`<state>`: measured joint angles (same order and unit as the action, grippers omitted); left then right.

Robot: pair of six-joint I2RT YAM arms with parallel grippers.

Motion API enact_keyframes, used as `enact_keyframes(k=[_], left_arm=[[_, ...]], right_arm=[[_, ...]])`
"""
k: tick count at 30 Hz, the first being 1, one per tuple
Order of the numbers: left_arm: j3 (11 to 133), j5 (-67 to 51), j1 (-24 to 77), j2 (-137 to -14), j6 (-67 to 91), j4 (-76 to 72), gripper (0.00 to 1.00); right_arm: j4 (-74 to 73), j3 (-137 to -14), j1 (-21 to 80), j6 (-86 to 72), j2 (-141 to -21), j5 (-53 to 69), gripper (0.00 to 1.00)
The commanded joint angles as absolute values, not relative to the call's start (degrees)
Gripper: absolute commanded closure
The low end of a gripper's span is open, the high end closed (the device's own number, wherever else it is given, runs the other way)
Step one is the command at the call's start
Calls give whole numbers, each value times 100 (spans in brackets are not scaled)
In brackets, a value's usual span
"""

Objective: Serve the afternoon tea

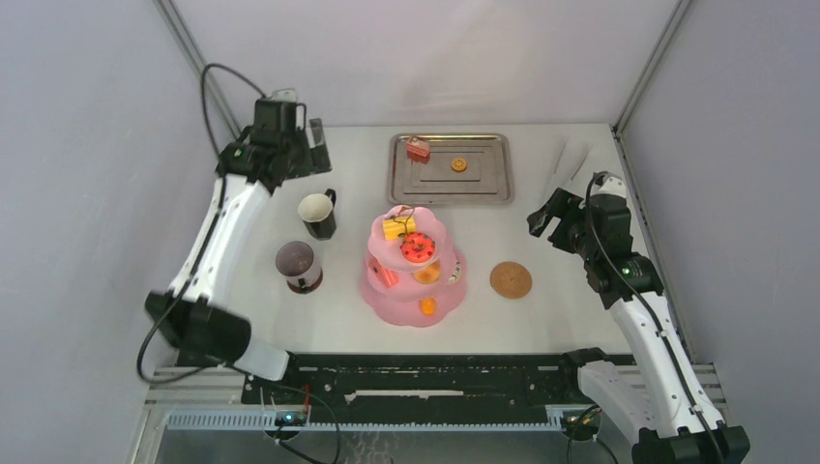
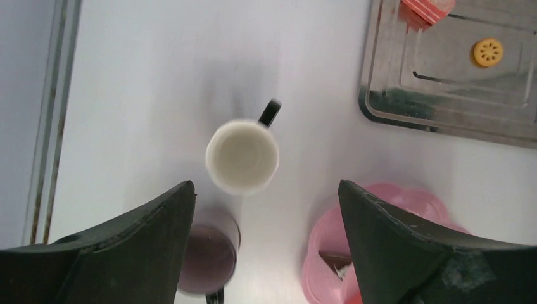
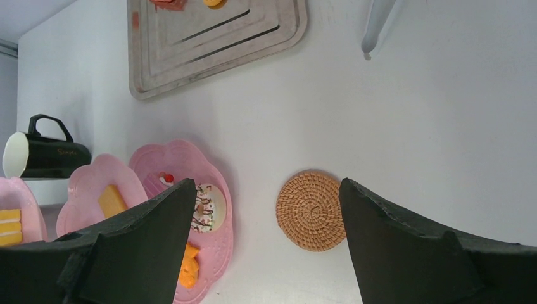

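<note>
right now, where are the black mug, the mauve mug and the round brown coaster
black mug (image 1: 317,214), top external view, on its pale inside
mauve mug (image 1: 297,263), top external view, on its open top
round brown coaster (image 1: 511,279), top external view, on its centre

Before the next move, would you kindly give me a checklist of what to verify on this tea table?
1. Left end effector open and empty: ok.
2. Right end effector open and empty: ok.
3. Black mug upright: ok.
4. Mauve mug upright: ok.
5. Steel tray emptied onto the pink stand: not ok; a pink cake and a yellow cookie lie on it.
6. Woven coaster carrying a mug: not ok; it is bare.
</note>
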<state>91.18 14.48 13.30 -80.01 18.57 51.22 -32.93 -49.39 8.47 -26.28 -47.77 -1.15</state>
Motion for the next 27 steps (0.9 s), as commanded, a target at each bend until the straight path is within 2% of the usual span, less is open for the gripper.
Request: enact_keyframes(k=[1, 7, 14, 23, 27], left_arm=[[10423, 921, 1283, -9385, 708, 5309, 10], [11791, 632, 1221, -11057, -178, 5833, 8], [12271, 745, 1195, -12134, -395, 6122, 9], [11850, 714, 1074, -12540, -437, 6138, 16], [11812, 838, 964, -12734, -416, 6210, 24]], right_arm=[[-3199, -5094, 890, -2654, -4722, -118, 9], [-3342, -5142, 897, -2633, -4720, -146, 9], [-3428, -5148, 895, -2612, -4737, -193, 9], [-3428, -5156, 888, -2593, -4830, -230, 9], [-3419, -5157, 888, -2585, -4884, -237, 9]])
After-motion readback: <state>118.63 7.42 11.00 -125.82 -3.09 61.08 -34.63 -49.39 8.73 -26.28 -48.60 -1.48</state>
